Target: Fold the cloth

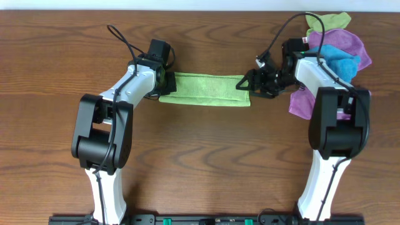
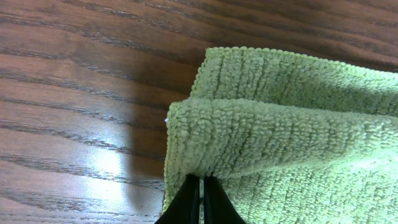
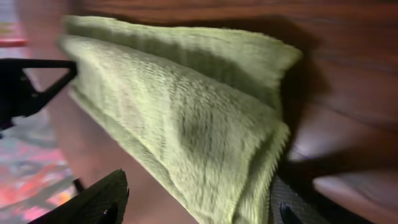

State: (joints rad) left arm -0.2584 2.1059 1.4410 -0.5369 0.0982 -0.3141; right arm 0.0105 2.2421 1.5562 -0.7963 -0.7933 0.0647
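A green cloth (image 1: 206, 89) lies on the wooden table as a long folded strip. My left gripper (image 1: 164, 81) is at its left end. In the left wrist view its fingers (image 2: 202, 186) are pressed together on the edge of the cloth (image 2: 292, 124), whose upper layer is slightly raised. My right gripper (image 1: 247, 84) is at the cloth's right end. In the right wrist view its fingers (image 3: 199, 193) are spread wide, and the end of the cloth (image 3: 186, 112) lies between them, not pinched.
A pile of purple, blue and green cloths (image 1: 340, 44) lies at the back right, behind my right arm. Bare wooden tabletop (image 1: 206, 156) stretches in front of the cloth, between the two arm bases.
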